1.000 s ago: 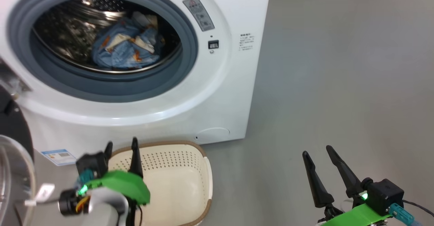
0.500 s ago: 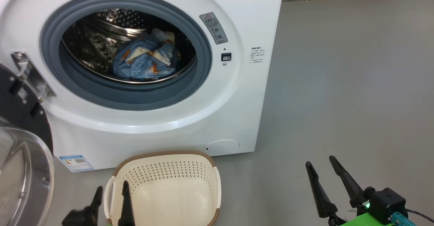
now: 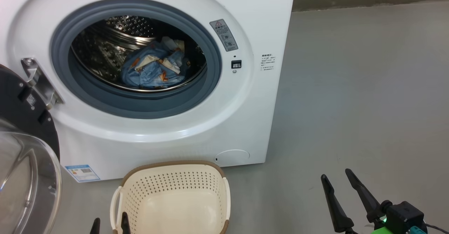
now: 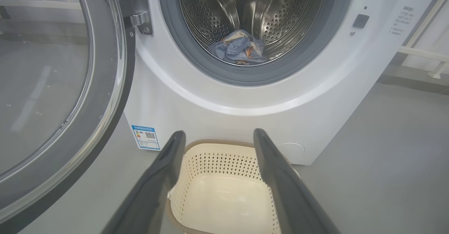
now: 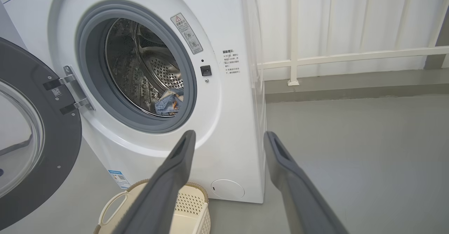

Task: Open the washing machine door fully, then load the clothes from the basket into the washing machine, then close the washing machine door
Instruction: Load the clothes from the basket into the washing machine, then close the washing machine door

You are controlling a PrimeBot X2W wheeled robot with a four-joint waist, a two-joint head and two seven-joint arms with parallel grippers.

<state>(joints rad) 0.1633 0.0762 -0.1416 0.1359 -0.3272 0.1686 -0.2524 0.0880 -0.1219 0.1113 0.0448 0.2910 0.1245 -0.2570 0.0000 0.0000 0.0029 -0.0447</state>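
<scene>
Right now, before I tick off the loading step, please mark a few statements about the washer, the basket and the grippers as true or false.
1. The basket holds no clothes. True.
2. The washing machine door is shut. False: it stands open at the left, hanging on its hinge.
3. The clothes lie inside the drum of the washing machine. True.
4. The right gripper grips a garment. False: it is open and holds nothing.
5. The left gripper is open. True.
</scene>
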